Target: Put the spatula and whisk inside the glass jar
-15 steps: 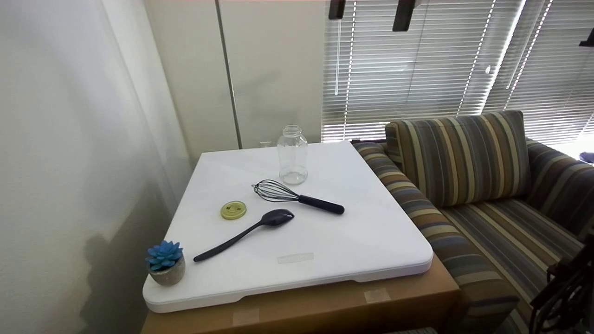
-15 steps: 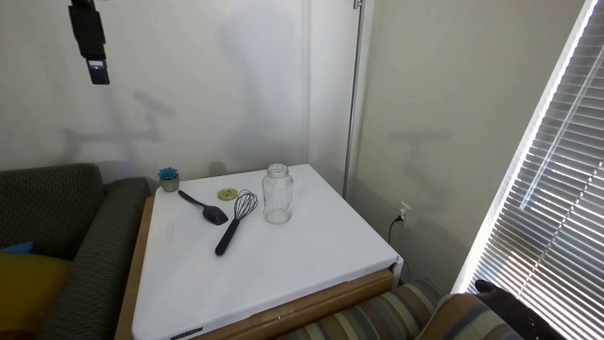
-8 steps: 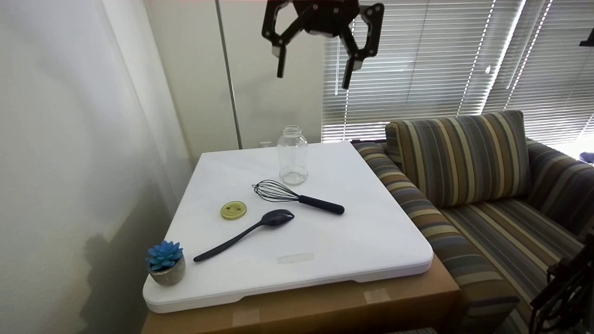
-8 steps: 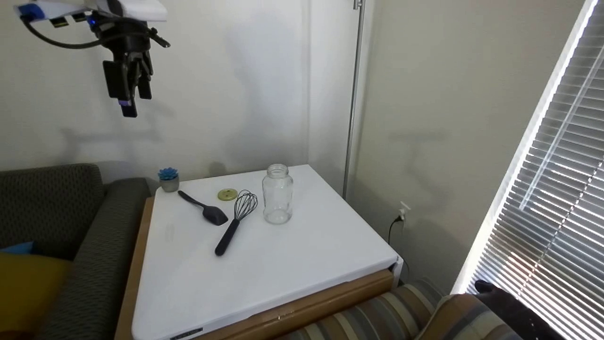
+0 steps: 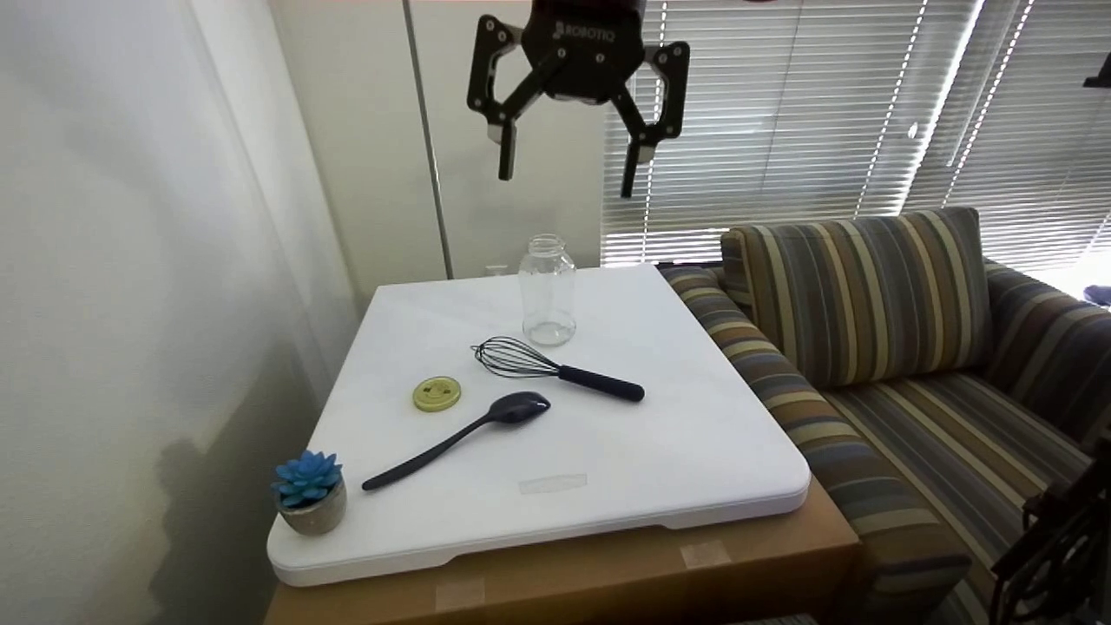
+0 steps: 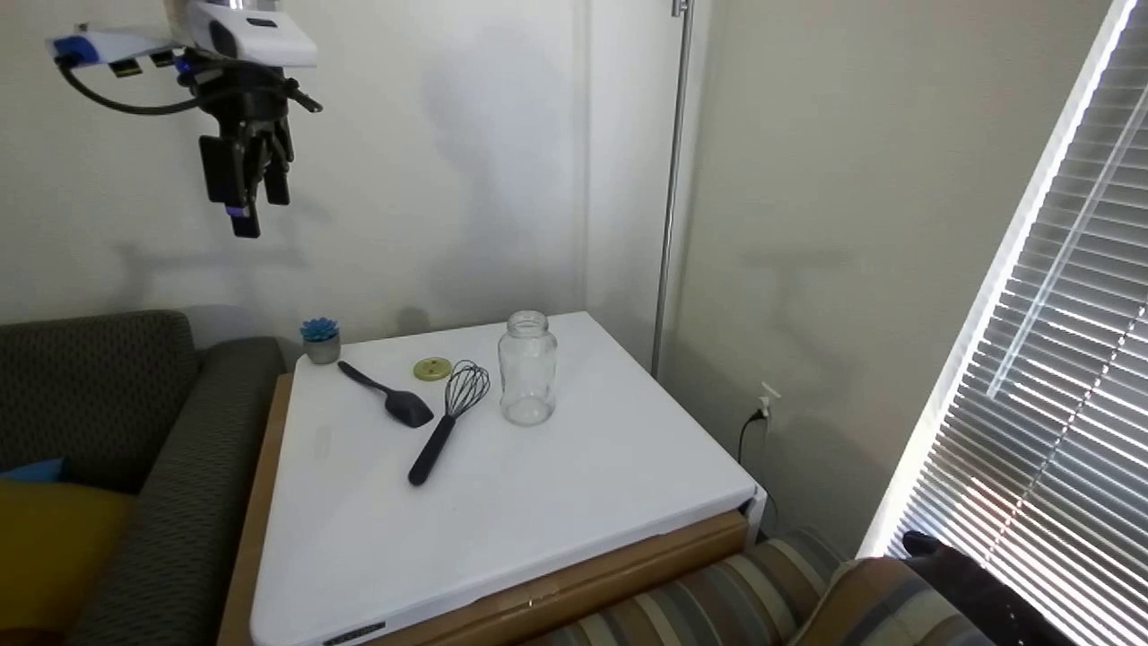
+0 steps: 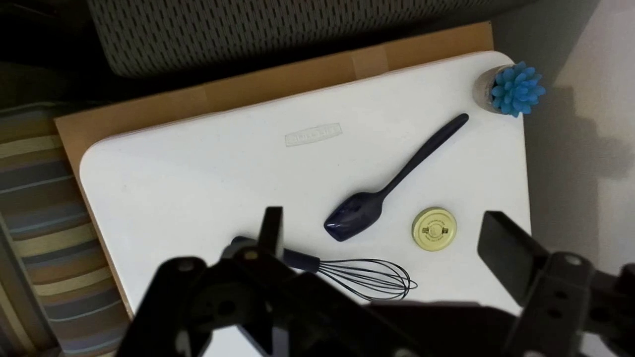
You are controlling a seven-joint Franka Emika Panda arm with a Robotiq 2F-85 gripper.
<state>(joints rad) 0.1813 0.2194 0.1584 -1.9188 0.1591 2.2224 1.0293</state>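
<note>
On the white tabletop lies the black spatula (image 5: 519,407), its handle pointing at the potted plant. Beside it the whisk (image 5: 599,382) rests flat, wire head toward the glass jar (image 5: 548,299). That jar stands upright without a lid, and nothing is inside it. High above the table, my gripper (image 5: 566,187) hangs pointing down, fingers wide apart and nothing between them. From the wrist, the spatula head (image 7: 354,215) shows between and beyond the fingertips; one finger (image 7: 272,230) covers part of the whisk handle (image 7: 300,260). The jar is out of the wrist view.
A gold lid (image 5: 437,393) lies flat near the spatula. At one table corner sits a small pot with a blue succulent (image 6: 320,339). A wall (image 5: 217,304) runs along one side of the table (image 5: 660,469), a striped armchair (image 5: 781,382) along the opposite side.
My gripper has come down into fuller view, shifting left in an exterior view and right in an exterior view from elsewhere. Its fingers stay apart. Spatula, whisk and jar have not moved.
</note>
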